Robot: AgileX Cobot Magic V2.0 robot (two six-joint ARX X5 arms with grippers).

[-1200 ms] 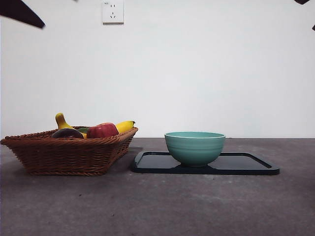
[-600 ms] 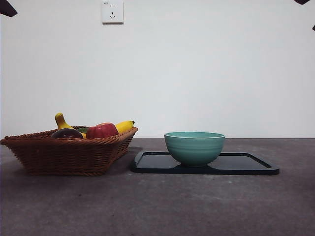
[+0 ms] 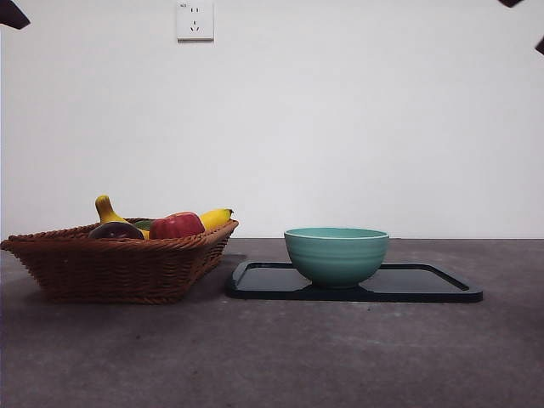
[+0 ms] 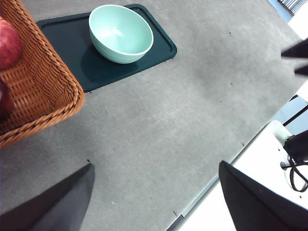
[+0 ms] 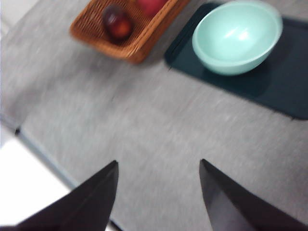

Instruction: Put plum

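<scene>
The plum [image 3: 116, 230] is dark maroon and lies in the brown wicker basket [image 3: 119, 268] at the left, beside a red apple [image 3: 176, 226] and a yellow banana [image 3: 215, 218]. The right wrist view shows the plum [image 5: 118, 23] in the basket [image 5: 139, 43], and the left wrist view shows only its edge [image 4: 4, 98]. My left gripper [image 4: 155, 166] is open and empty, high above the bare table, away from the basket [image 4: 38, 91]. My right gripper [image 5: 158, 162] is open and empty, high above the table's front part. Both arms show only as black tips at the front view's top corners.
A pale green bowl [image 3: 337, 255] stands empty on a dark tray [image 3: 425, 285] to the right of the basket. It also shows in the left wrist view [image 4: 120, 32] and the right wrist view [image 5: 236, 36]. The table's edge [image 4: 211, 190] lies under the left gripper.
The black arm tip at the front view's top left corner has drawn back up and left, almost out of view. The tip at the top right shifted slightly. Fruit, bowl and tray have not moved.
</scene>
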